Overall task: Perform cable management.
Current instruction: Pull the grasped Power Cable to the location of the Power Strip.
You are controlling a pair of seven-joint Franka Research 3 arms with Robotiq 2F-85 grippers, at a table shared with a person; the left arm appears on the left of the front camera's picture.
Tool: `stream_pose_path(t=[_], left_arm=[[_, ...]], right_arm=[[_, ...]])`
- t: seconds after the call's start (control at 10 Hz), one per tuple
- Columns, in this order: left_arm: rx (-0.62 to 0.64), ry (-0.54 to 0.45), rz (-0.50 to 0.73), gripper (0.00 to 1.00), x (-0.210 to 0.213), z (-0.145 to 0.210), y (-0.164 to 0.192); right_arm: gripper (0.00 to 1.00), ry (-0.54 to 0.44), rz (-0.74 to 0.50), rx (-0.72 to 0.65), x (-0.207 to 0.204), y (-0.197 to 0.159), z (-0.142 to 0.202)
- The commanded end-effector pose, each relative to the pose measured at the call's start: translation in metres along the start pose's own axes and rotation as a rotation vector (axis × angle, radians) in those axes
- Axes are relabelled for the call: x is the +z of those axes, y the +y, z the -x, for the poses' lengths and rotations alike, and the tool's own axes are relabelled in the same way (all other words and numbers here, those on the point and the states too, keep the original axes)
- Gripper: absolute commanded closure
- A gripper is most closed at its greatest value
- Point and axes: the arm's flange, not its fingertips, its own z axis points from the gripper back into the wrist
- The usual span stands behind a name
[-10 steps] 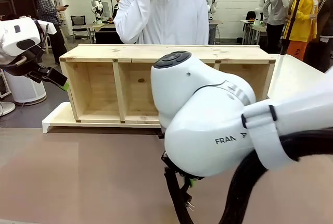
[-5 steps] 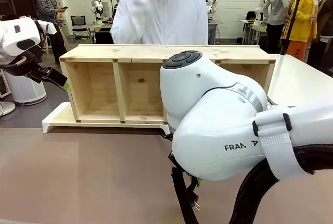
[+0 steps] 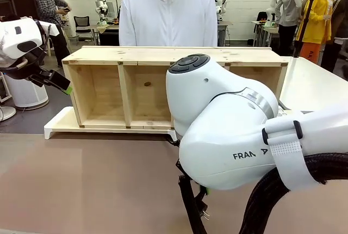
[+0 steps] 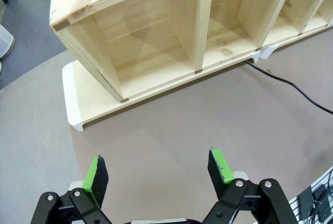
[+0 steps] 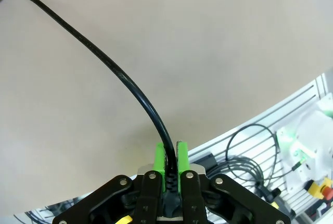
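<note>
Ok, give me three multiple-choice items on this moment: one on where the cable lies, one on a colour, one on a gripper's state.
1. Where does the thin black rubber cable lie?
A) on the brown table in front of the open wooden shelf unit
B) inside a compartment
C) across the wooden top

2. What colour are the fingertip pads of the left gripper?
A) red
B) green
C) white

3. How is the right gripper?
A) open and empty
B) shut on the cable
C) shut on nothing

Answers:
1 A: the left wrist view shows it running over the table from the foot of the shelf unit.
2 B: both pads show bright green above the black fingers.
3 B: in the right wrist view its pads pinch the cable between them.
</note>
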Motion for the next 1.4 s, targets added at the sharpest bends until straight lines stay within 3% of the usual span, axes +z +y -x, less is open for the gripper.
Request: stream_pose_path(t=[0.0, 0.3, 0.7, 1.0, 1.3], left_arm=[[0.008, 0.000, -0.001, 0.00, 0.000, 0.000, 0.001], [0.008, 0.000, -0.001, 0.00, 0.000, 0.000, 0.001], [0.008, 0.000, -0.001, 0.00, 0.000, 0.000, 0.001], [0.008, 0.000, -0.001, 0.00, 0.000, 0.000, 0.001], [0.008, 0.000, -0.001, 0.00, 0.000, 0.000, 0.001]], right_arm=[[0.89, 0.013, 0.011, -0.009, -0.003, -0.023, -0.010], [0.89, -0.003, 0.069, -0.100, -0.003, -0.095, -0.050], [0.89, -0.002, 0.091, -0.235, 0.009, -0.172, -0.078], [0.89, -0.040, 0.117, -0.292, 0.019, -0.209, -0.104], [0.89, -0.122, 0.165, -0.319, 0.024, -0.222, -0.145]])
